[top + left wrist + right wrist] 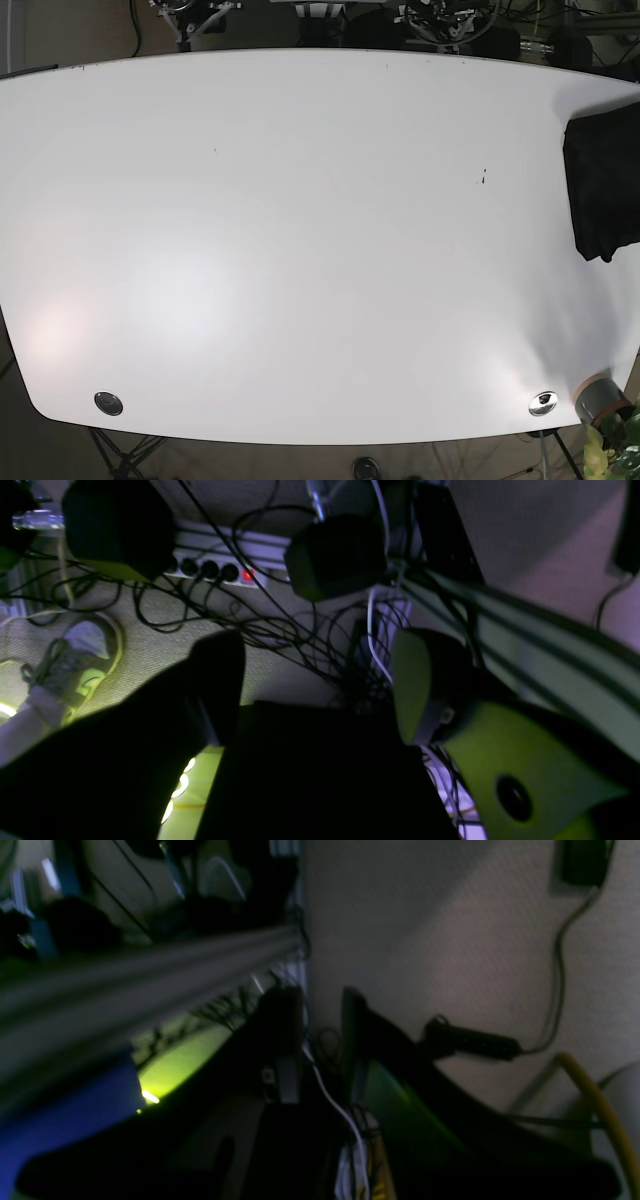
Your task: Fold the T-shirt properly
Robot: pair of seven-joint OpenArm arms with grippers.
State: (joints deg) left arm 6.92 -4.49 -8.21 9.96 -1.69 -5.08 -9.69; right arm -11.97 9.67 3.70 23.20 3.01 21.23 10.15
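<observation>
white table [300, 230] fills the base view, broad and bare across its middle, with a round metal grommet [108, 403] near its lower left corner and another [543, 402] near the lower right. the dark shirt [603, 185] lies at the table's right edge, partly cut off by the frame, bunched into a dark block with one corner hanging toward the lower side. a roll of tape [598, 398] sits just off the table's lower right corner, beside some green leaves [618, 450]. both of my pincers show at the top edge of the base view

my left wrist camera looks down at carpet strewn with black cables [280, 625], a power strip [220, 570] with a red lit switch, and a grey shoe [80, 660] on someone's foot at the left. my left pincer [315, 680] is spread apart: one dark finger [215, 680] rises at the left and the other, green faced [425, 690], stands well apart at the right, with nothing between them

my right wrist view is dim and blurred. i see a pale carpeted floor, a grey metal rail [150, 970] slanting across, a yellow hose [600, 1105] and a black plug [470, 1040] on a cord. my right pincer [320, 1040] shows two dark fingers with a narrow gap; i cannot tell how it stands
</observation>
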